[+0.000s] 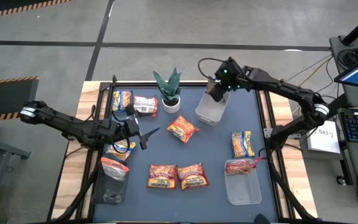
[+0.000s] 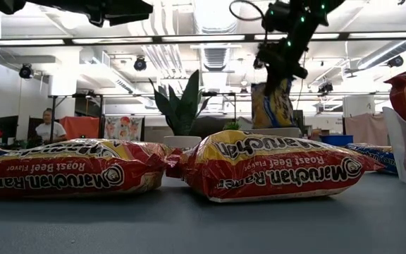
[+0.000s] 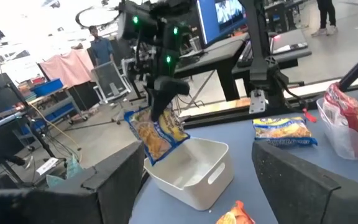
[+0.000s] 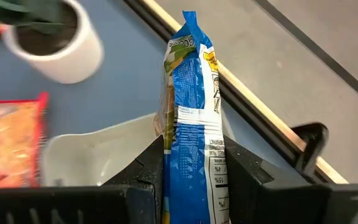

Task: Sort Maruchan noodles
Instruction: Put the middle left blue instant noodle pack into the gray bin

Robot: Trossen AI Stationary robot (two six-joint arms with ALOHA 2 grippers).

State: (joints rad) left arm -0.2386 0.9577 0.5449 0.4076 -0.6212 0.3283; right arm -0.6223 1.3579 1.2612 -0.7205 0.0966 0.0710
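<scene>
Overhead strip lights and ducting fill the room behind the dark blue counter (image 1: 210, 155), and a person sits at a desk far off in the low view. Grey floor with dark lines surrounds the rig (striped hazard tape at the far left).

The right pincer (image 4: 188, 165) is clamped on a yellow-and-blue noodle packet (image 4: 191, 124), hanging it directly above a clear bin (image 1: 210, 111) that sits just below it. A potted plant (image 1: 168, 90) stands to one side of that bin, and an orange-red packet (image 1: 183, 129) lies near it.

The left pincer (image 1: 146, 135) hovers with its fingers spread wide and nothing between them; two roast beef packets (image 1: 178, 177) lie side by side on the counter, apart from it. Another clear bin (image 1: 242, 180) holds a red packet (image 1: 241, 166).
</scene>
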